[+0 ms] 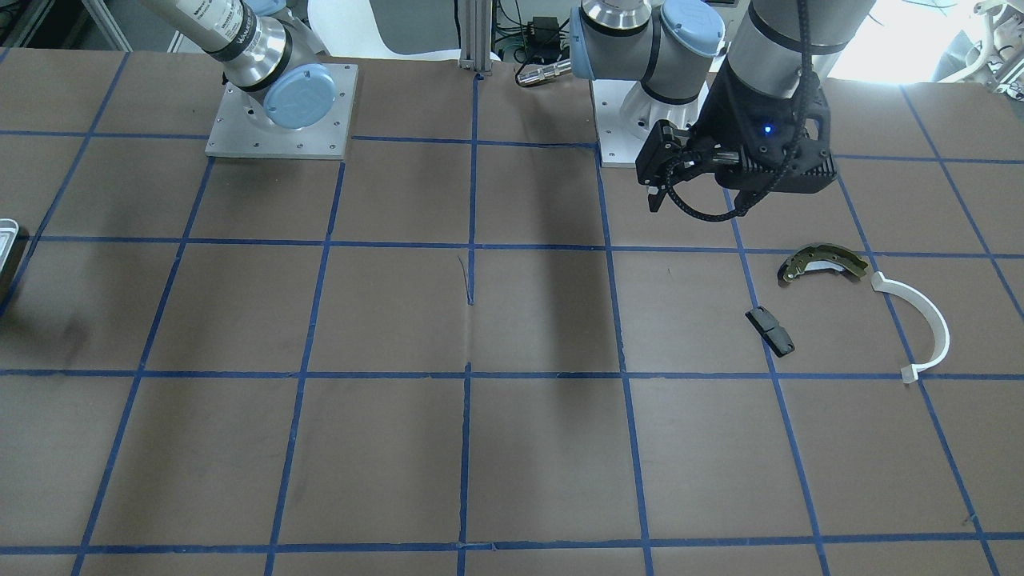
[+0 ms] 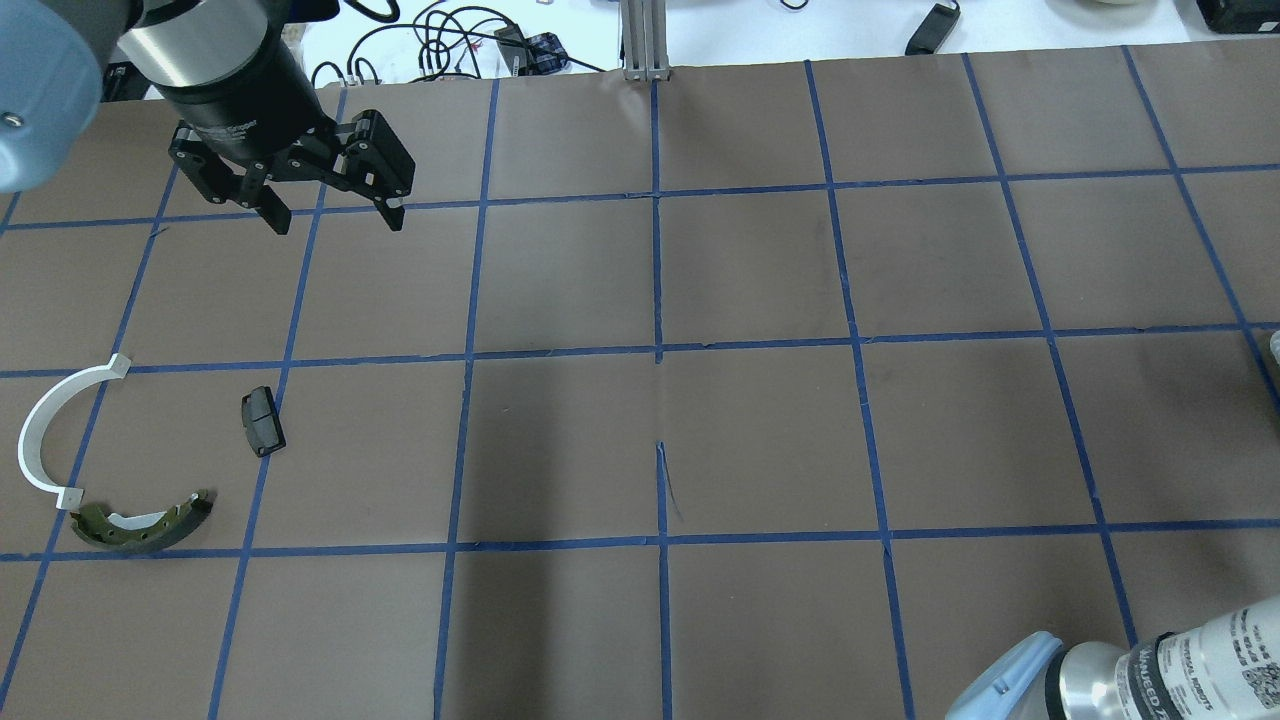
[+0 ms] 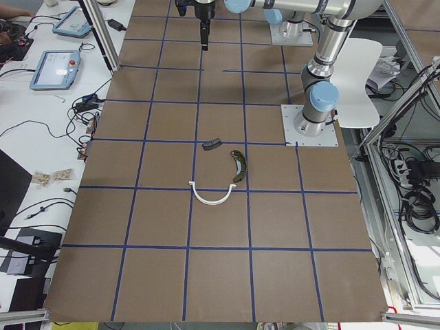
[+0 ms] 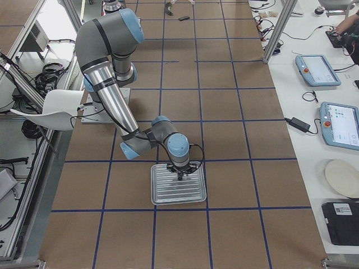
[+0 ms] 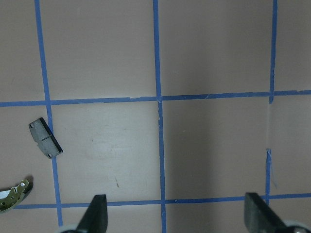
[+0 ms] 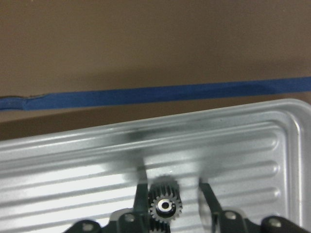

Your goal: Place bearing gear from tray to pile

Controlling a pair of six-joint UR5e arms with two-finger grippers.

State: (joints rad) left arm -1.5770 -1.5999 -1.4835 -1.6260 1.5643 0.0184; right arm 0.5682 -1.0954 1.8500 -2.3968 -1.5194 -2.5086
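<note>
The bearing gear, small, dark and toothed, lies in the ribbed silver tray. My right gripper is low over the tray with its fingers either side of the gear. One finger is against the gear and the other stands apart, so the gripper is still closing. The exterior right view shows this gripper over the tray. The pile lies far off: an olive brake shoe, a white arc and a black block. My left gripper hangs open and empty beyond the pile.
The brown table has a grid of blue tape lines. The two arm bases stand on plates at the robot's side. A metal post stands at the far edge. Only a sliver of the tray shows in the front-facing view.
</note>
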